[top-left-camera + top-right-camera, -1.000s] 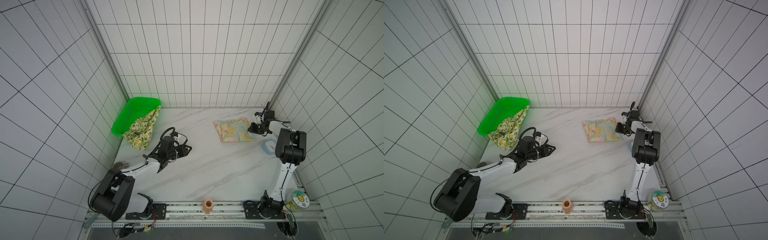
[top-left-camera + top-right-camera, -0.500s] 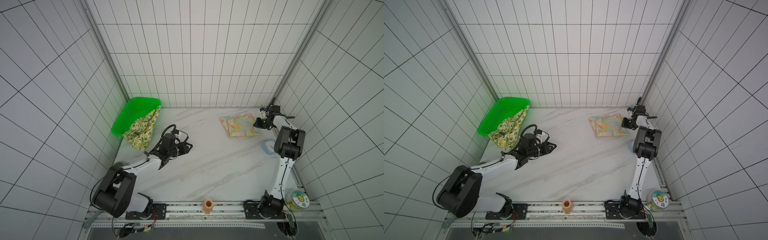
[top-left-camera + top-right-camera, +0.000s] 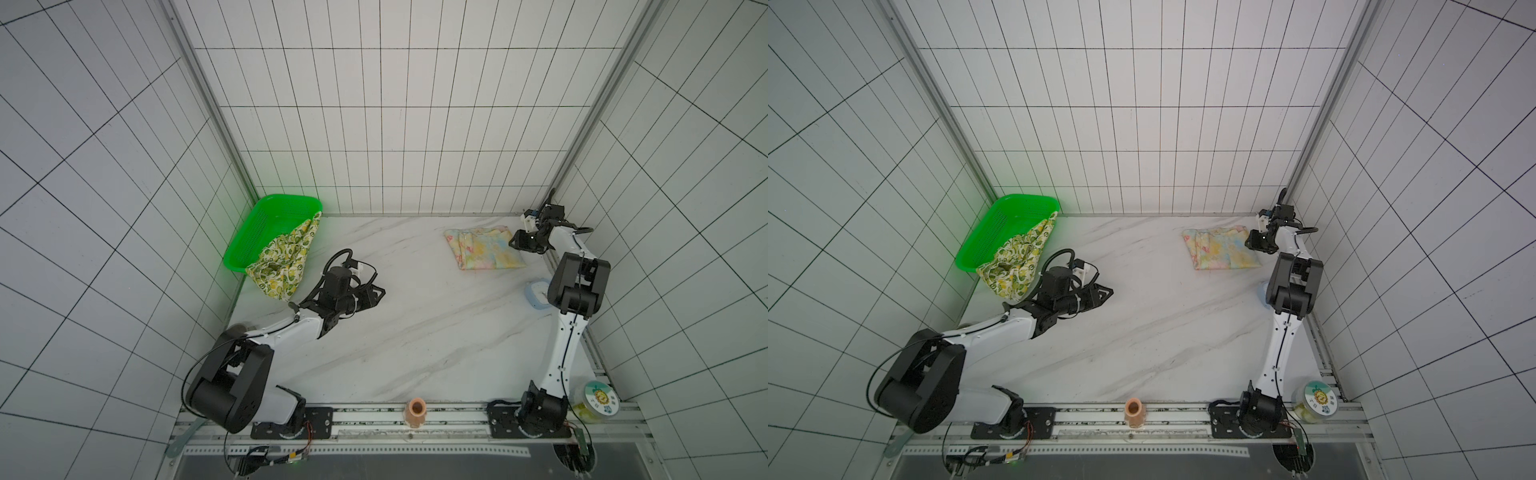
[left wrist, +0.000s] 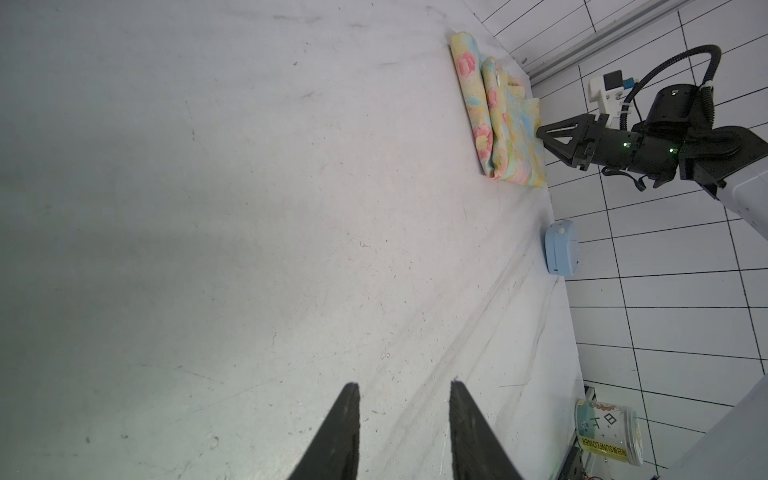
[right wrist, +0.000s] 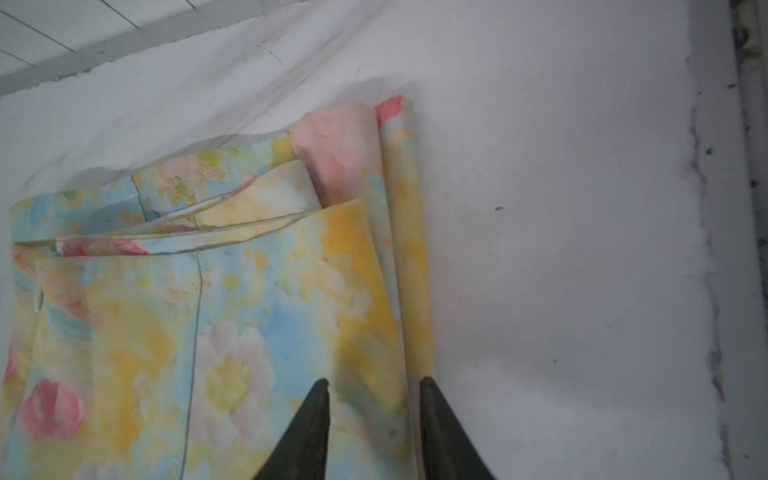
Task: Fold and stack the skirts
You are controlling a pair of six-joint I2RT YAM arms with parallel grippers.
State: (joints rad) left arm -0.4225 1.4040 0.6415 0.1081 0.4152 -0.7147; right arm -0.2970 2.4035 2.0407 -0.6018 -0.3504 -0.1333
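Observation:
The pastel yellow-blue skirt [image 3: 484,248] [image 3: 1223,248] with pink flowers lies folded flat at the back right of the table. My right gripper [image 3: 513,241] [image 3: 1250,241] sits low at its right edge. In the right wrist view its open jaws [image 5: 374,384] straddle the skirt's [image 5: 208,311] folded edge without pinching it. The cream lemon skirt [image 3: 286,262] [image 3: 1017,262] hangs crumpled out of the green basket [image 3: 257,232] onto the table. My left gripper [image 3: 380,295] [image 3: 1109,294] [image 4: 405,388] hovers open and empty over bare marble right of the lemon skirt.
A light blue round object [image 3: 538,293] [image 4: 561,249] lies by the right wall under my right arm. A labelled jar [image 3: 598,399] [image 3: 1316,397] stands at the front right corner. A peach cylinder [image 3: 417,411] sits on the front rail. Tiled walls close in on three sides.
My right gripper dragged the pastel skirt to the right towards the wall, then its jaws parted and let go. My left gripper stayed almost still.

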